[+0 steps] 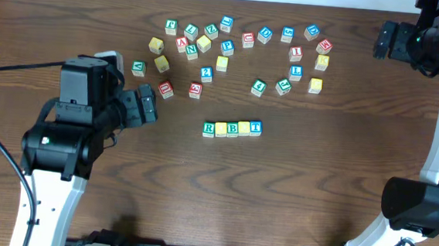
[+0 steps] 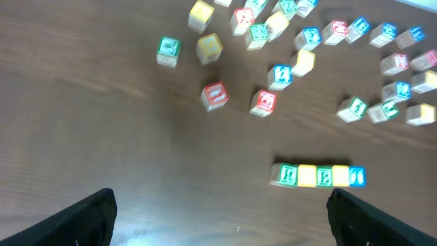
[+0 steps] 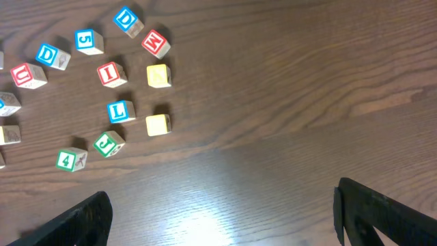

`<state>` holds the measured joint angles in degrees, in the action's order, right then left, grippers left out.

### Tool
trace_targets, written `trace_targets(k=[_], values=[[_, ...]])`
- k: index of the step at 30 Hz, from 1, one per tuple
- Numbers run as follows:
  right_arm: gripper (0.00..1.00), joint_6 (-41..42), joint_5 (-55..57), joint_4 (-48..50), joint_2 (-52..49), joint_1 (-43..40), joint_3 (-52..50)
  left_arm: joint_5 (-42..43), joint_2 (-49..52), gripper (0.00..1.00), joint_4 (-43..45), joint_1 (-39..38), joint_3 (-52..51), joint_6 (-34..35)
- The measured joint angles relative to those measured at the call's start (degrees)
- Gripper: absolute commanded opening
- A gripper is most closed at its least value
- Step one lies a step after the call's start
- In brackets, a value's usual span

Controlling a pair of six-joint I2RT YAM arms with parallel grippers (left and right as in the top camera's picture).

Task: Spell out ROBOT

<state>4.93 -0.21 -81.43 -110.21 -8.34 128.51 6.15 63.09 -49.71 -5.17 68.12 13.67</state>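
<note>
A straight row of wooden cubes lies at mid-table: green-framed R (image 1: 209,128), a yellow-faced cube (image 1: 221,128), green-framed B (image 1: 232,128), a second yellow-faced cube (image 1: 244,128) and blue-framed T (image 1: 255,127), all touching. The left wrist view shows the same row (image 2: 317,175) ahead and to the right. My left gripper (image 1: 152,105) (image 2: 222,219) hovers open and empty, left of the row. My right gripper (image 1: 380,40) (image 3: 225,219) is open and empty at the far right back corner, away from the row, which its view does not show.
Several loose letter and number cubes (image 1: 232,50) are scattered in a band behind the row, from a green one (image 1: 138,68) at the left to a yellow one (image 1: 315,85) at the right. Two red-framed cubes (image 1: 165,89) lie nearest my left gripper.
</note>
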Motion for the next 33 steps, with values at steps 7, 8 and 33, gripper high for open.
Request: trace_targets(k=[7,8,33], values=[[0.99,-0.02,-0.02,0.0,0.0,0.0,0.0,-2.03,-8.96,0.97,0.09,3.54,-1.68,0.48],[0.99,0.0,0.0,0.02,0.0,0.0,0.0,-2.05,-11.34,0.97,5.38,4.44,-4.57,0.39],[0.99,-0.02,-0.02,-0.02,0.0,0.0,-0.04,-2.23,-61.59,0.98,51.8,6.14,-67.56,-20.22]])
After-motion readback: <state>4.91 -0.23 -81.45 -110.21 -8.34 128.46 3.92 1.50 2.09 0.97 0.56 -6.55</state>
